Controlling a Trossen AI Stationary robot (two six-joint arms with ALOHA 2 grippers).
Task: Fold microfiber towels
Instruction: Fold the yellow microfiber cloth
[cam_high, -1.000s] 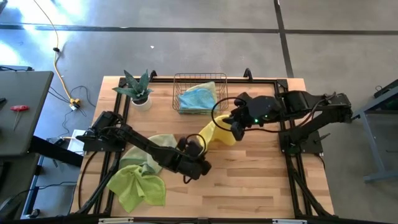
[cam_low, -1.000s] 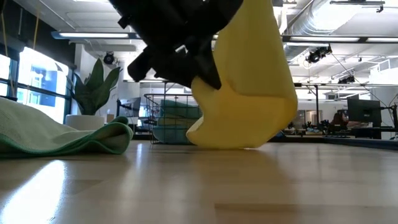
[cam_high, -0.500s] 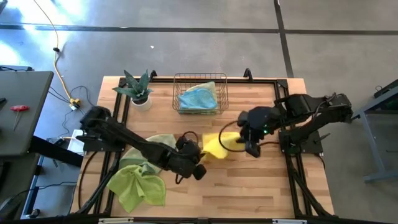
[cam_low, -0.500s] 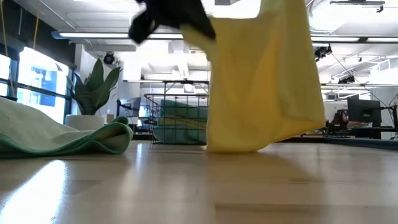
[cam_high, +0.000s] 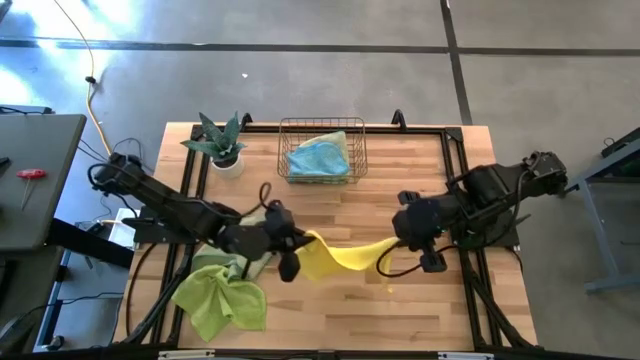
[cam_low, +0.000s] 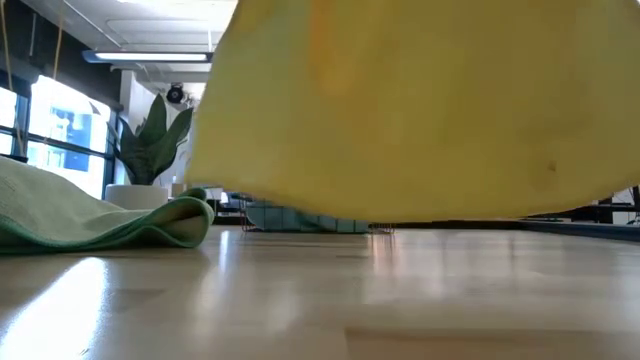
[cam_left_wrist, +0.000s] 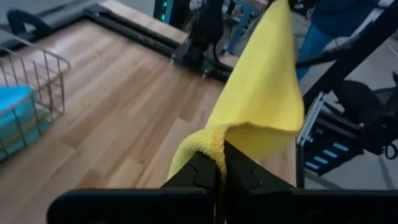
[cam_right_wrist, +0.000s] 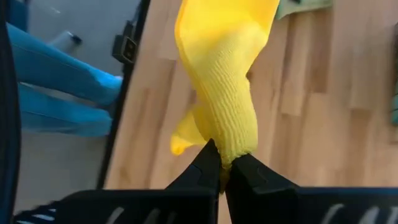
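A yellow microfiber towel (cam_high: 338, 256) is stretched in the air between my two grippers over the middle of the table; it fills the low view (cam_low: 420, 110). My left gripper (cam_high: 292, 252) is shut on its left end, my right gripper (cam_high: 400, 240) on its right end. A lime green towel (cam_high: 220, 300) and a pale sage towel (cam_high: 255, 228) lie crumpled at the near left. A light blue towel (cam_high: 318, 155) lies in the wire basket (cam_high: 322, 127). My left gripper pinches a bunched corner (cam_left_wrist: 208, 142) of the yellow towel between its two fingers. The towel runs from there toward the other arm, clear of the table. My right gripper pinches the opposite bunched corner (cam_right_wrist: 233, 146) between its two fingers. The towel stretches away from it toward the left arm, lifted clear and sagging in the middle.
A potted plant (cam_high: 222, 145) stands at the far left. The wire basket stands at the far middle. A dark frame (cam_high: 470, 290) runs along the table's edges. Bare wood lies near the front under the towel. A person's blue-clad legs (cam_right_wrist: 56, 81) show beside the table.
My left gripper has moved toward the table's left edge and my right gripper toward the right and near edges. The yellow towel, bunched and hanging with its lower edge on the table before, is now drawn out between them and lifted clear.
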